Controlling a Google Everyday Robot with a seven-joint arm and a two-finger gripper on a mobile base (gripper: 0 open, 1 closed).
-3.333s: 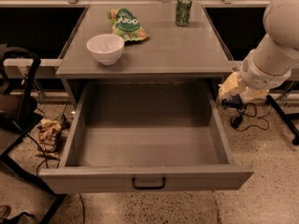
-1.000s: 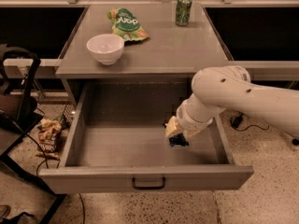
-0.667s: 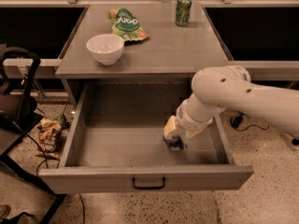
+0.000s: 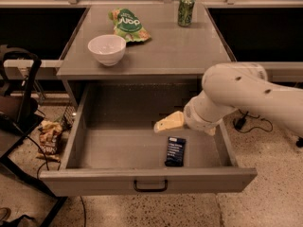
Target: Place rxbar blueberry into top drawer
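Observation:
The rxbar blueberry (image 4: pixel 175 151), a flat navy bar with white text, lies on the floor of the open top drawer (image 4: pixel 147 179) near its front right. My gripper (image 4: pixel 169 122), with pale yellow fingers, hovers just above and behind the bar, over the drawer's right half. It holds nothing and does not touch the bar. The white arm reaches in from the right.
On the tabletop stand a white bowl (image 4: pixel 107 49), a green chip bag (image 4: pixel 127 25) and a green soda can (image 4: pixel 185 9). A black frame (image 4: pixel 21 103) and a snack bag (image 4: pixel 48 135) on the floor are at the left. Cables lie on the floor at right.
The bar was in my gripper higher up, beside the drawer; now it lies on the drawer floor and my gripper has moved down into the drawer and opened to let it go.

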